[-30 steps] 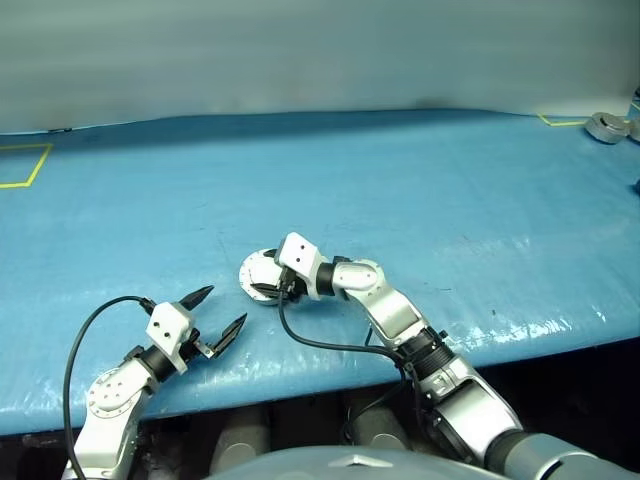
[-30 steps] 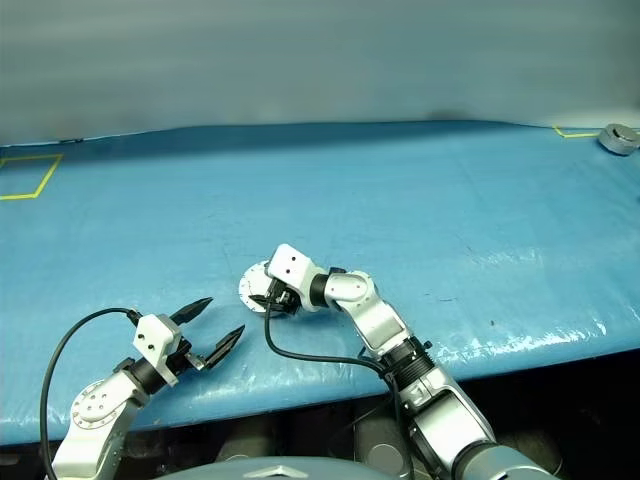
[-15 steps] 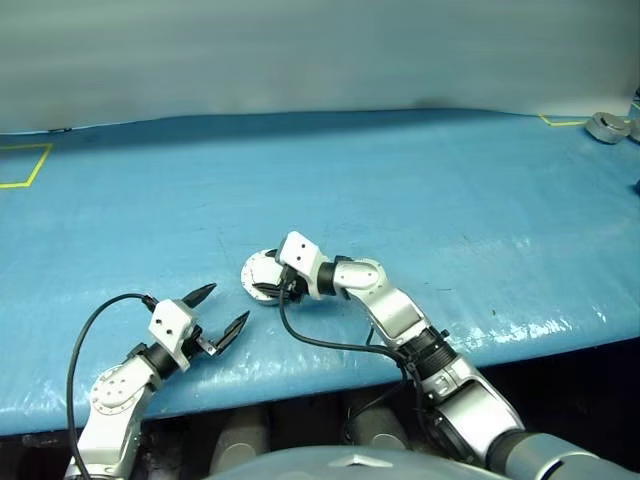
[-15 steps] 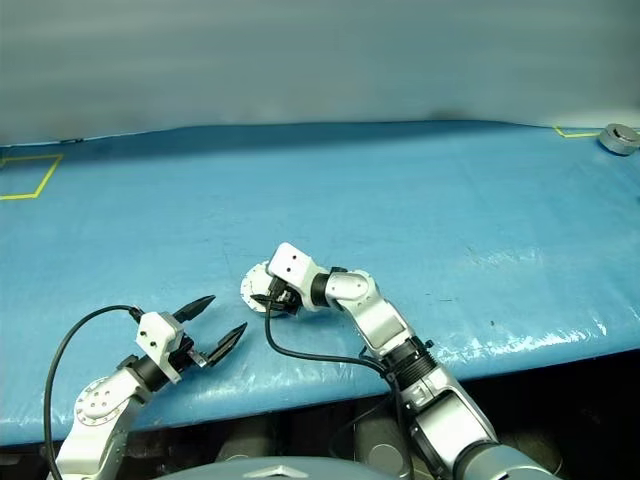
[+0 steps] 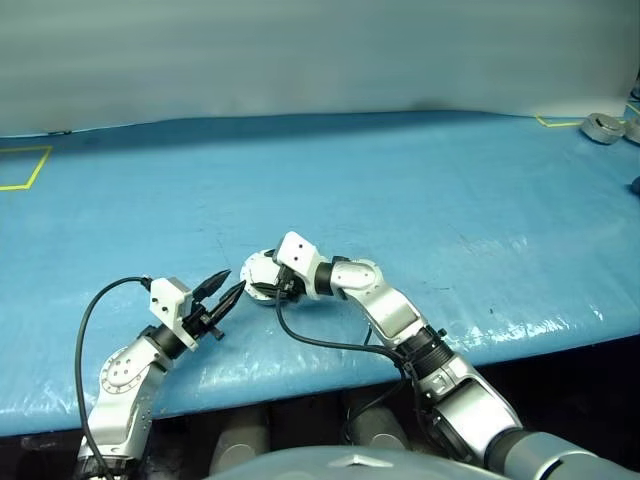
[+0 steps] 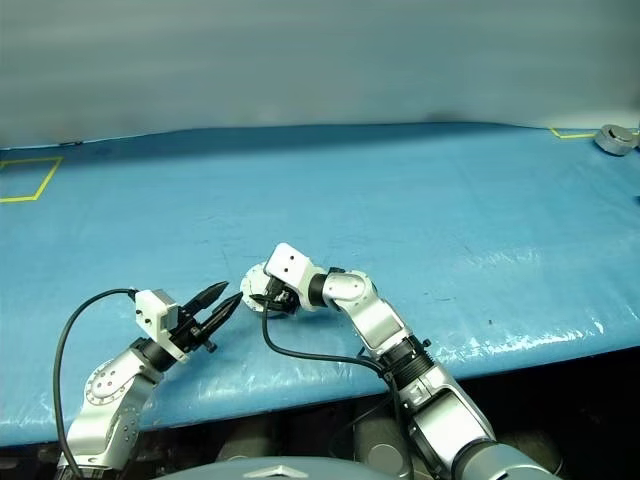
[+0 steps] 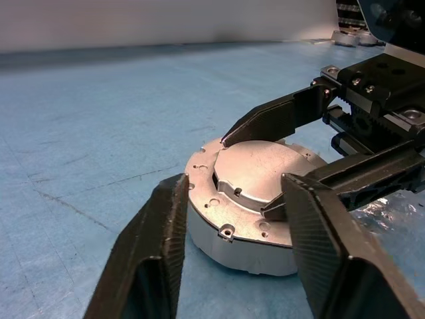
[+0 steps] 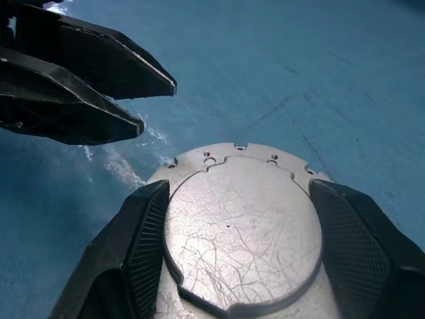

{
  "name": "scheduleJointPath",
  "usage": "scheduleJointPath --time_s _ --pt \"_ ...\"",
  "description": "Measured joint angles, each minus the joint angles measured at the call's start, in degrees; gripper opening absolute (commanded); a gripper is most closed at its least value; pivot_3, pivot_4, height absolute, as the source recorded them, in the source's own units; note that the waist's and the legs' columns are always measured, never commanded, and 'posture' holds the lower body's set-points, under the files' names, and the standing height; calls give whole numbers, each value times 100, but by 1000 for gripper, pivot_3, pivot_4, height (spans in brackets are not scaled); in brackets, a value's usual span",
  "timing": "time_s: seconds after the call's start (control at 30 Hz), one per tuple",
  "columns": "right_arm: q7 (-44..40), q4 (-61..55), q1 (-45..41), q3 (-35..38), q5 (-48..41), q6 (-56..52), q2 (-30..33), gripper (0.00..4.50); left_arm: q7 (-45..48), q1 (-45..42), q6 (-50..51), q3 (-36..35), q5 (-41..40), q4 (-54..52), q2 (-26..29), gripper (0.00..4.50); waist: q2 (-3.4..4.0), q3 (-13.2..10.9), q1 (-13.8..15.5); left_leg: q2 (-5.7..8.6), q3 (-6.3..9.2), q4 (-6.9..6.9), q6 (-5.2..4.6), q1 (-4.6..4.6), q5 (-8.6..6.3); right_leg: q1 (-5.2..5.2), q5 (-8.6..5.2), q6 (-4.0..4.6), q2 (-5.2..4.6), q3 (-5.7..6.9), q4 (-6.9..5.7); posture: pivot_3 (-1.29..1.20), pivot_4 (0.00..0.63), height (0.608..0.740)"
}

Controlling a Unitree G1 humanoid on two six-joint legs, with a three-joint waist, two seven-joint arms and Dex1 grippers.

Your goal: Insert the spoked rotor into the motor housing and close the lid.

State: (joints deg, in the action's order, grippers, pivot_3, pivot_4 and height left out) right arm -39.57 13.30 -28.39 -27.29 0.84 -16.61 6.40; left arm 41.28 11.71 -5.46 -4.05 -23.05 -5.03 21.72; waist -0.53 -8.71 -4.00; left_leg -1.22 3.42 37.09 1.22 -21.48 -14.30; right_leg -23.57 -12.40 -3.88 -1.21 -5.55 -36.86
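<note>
- The left gripper (image 5: pixel 229 293) is seen at the lower left of the head view, its fingers narrowly parted, holding nothing, tips just beside the motor housing (image 7: pixel 249 199).
- The housing is found left of centre on the blue table (image 5: pixel 420 190), closed face up.
- The right gripper (image 8: pixel 236 249) is closed on the raised round centre of the housing's top.
</note>
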Motion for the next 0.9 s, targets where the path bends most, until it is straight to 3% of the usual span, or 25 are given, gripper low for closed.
scheduleJointPath --time_s 0.17,0.83,0.9 --pt "24 -7 14 2 0 0 -1 3014 -1 -179 141 24 36 33 -7 37 -2 2 3 0 0 0 0 0 0 -1 0 0 0 0 2 0 150 740" --pt "206 -165 165 49 -3 -98 37 3014 -236 -572 341 473 857 450 -3 37 33 27 55 8 3 0 0 -1 0 1 -1 -2 -12 1 6 0 150 740" --pt "194 -302 226 73 -30 -127 99 3738 -229 -585 315 508 861 453 -24 0 33 26 76 10 3 0 1 -6 0 0 -1 -3 -16 3 11 0 150 740"
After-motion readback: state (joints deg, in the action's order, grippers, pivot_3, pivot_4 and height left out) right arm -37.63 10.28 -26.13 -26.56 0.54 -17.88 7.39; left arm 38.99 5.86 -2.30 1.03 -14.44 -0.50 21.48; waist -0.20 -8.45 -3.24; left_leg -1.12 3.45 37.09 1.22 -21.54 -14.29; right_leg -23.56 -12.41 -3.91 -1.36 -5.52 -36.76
